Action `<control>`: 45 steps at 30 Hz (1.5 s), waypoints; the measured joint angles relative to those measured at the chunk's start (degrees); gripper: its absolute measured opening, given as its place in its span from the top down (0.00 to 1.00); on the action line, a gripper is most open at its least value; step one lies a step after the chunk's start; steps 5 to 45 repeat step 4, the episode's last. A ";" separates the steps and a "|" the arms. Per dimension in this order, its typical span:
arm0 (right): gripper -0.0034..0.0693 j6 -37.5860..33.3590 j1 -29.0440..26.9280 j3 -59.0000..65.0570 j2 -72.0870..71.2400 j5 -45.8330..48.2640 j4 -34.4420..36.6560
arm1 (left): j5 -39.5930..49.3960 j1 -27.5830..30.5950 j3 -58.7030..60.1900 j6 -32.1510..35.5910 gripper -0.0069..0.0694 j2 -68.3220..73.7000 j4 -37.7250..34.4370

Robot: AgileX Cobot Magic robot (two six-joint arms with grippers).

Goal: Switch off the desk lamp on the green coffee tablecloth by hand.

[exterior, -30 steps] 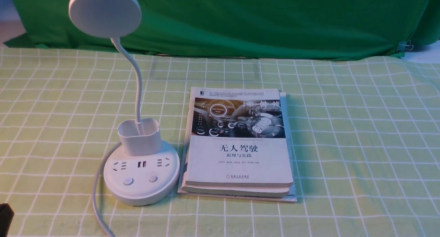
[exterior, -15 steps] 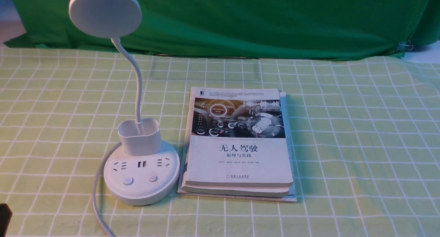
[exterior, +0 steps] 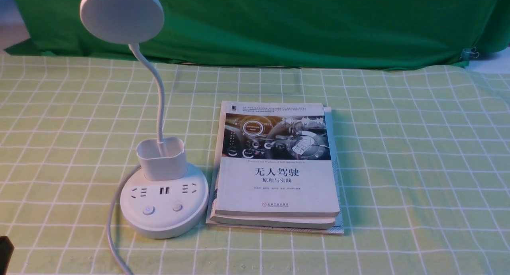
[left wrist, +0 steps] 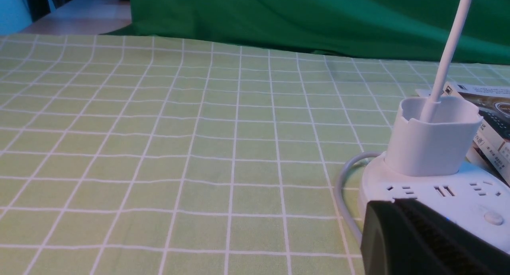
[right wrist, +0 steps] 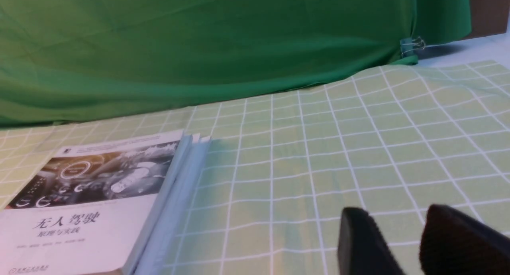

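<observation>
The white desk lamp stands at the left of the green coffee tablecloth [exterior: 398, 155]. It has a disc head [exterior: 121, 15], a cup holder [exterior: 161, 158] and a round base [exterior: 164, 223] with two buttons [exterior: 148, 210]. In the left wrist view the base [left wrist: 458, 187] is close ahead. My left gripper [left wrist: 394, 211] looks shut and empty; its black fingers cover the near left part of the base. Only a black corner of it [exterior: 4, 251] shows in the front view, left of the lamp. My right gripper [right wrist: 398, 215] is open and empty, low over the cloth right of the books.
A stack of books [exterior: 277, 167] lies right beside the lamp base; it also shows in the right wrist view [right wrist: 91, 203]. The lamp's white cord [exterior: 111, 235] runs toward the front edge. A plain dark green backdrop cloth [exterior: 299, 24] hangs at the back.
The black corner of my left gripper has stayed in place in the front view. The lamp and books have not moved.
</observation>
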 joint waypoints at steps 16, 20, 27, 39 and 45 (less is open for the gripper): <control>0.63 0.00 0.00 0.00 0.00 0.00 0.00 | 0.00 0.00 0.00 0.00 0.91 0.00 0.00; 0.63 0.00 0.00 0.00 0.00 0.00 0.00 | 0.00 0.00 0.00 0.00 0.91 0.00 0.00; 0.63 0.00 0.00 0.00 0.00 0.00 0.00 | 0.00 0.00 0.00 0.00 0.91 0.00 0.00; 0.63 0.00 0.00 0.00 0.00 0.00 0.00 | 0.00 0.00 0.00 0.00 0.91 0.00 0.00; 0.63 0.00 0.00 0.00 0.00 0.00 0.00 | 0.00 0.00 0.00 0.00 0.91 0.00 0.00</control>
